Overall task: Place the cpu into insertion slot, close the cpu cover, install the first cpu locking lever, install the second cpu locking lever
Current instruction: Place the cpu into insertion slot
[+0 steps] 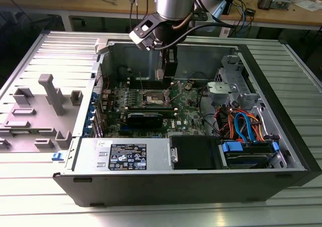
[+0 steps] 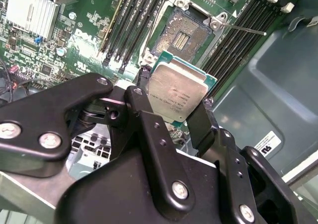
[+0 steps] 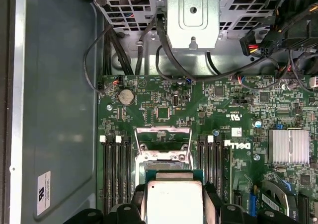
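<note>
My gripper point(image 2: 174, 97) is shut on the cpu point(image 2: 178, 92), a square chip with a dull silver top and a green edge, pinched at two opposite sides by the black fingers point(image 2: 144, 95). I hold it in the air above the green motherboard point(image 1: 186, 108), inside the open computer case. The insertion slot point(image 2: 185, 35) lies just beyond the chip, its dark centre bare inside a silver rim. In the first wrist view the cpu point(image 3: 174, 199) hangs close over the socket, and the cpu cover point(image 3: 163, 130) is a silver frame swung open. A thin locking lever point(image 2: 243, 29) sticks out beside the socket.
Long black memory slots point(image 2: 134, 20) flank the socket on both sides. A finned heat sink point(image 3: 287, 146) sits on the board. A drive cage point(image 1: 229, 88) with coloured cables point(image 1: 241, 124) fills the exterior view's right; a power supply point(image 1: 126, 154) lies in front. A grey fixture point(image 1: 50, 93) stands outside the case.
</note>
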